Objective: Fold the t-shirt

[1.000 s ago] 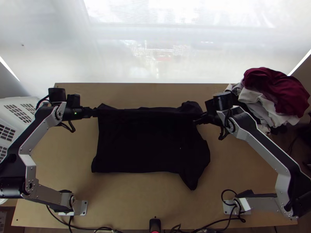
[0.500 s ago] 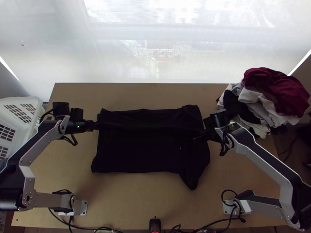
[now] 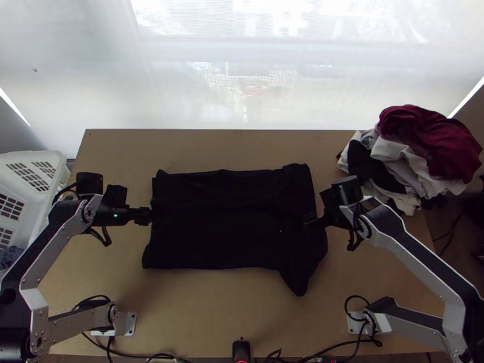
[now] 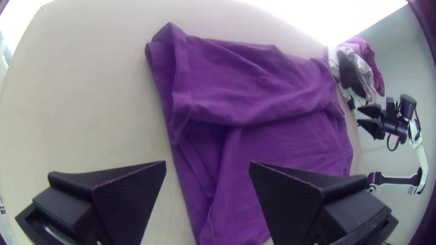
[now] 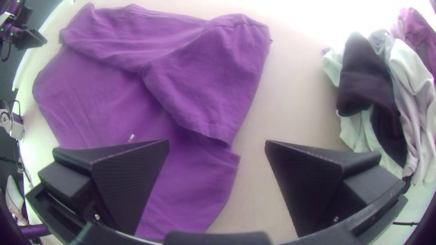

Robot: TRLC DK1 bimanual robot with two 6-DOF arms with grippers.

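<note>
Evidently part-folded in the top view, a dark t-shirt (image 3: 224,242) across the middle of the wooden table (image 3: 242,314); far band turned over toward the near side, about one fold in, by the look of it; at the near right, a loose corner (image 3: 296,281) jutting out, probably a sleeve, though hard to tell in cloth so dark; left gripper (image 3: 150,216) at the shirt's left end, right gripper (image 3: 308,220) over its right end; past the right end, a heap of clothes (image 3: 417,151) at the table's far right, near enough to call for care when swinging wide; off the left side, a white basket (image 3: 24,181); at the near edge, a small black device (image 3: 241,351). In the left wrist view, fingers (image 4: 131,195) wide apart, clamped on nothing; beyond them, the turned-over flap (image 4: 254,86), loose-edged across the lower layer and rumpled at the side, likely in want of smoothing. In the right wrist view, fingers likewise apart, with no cloth pinched; broad sleeve end (image 5: 209,77) laid over the body, and a small white mark (image 5: 131,137) on the lower layer; left to do, most likely, near side to bring in, loose corner to tuck, then ends to fold together.
</note>
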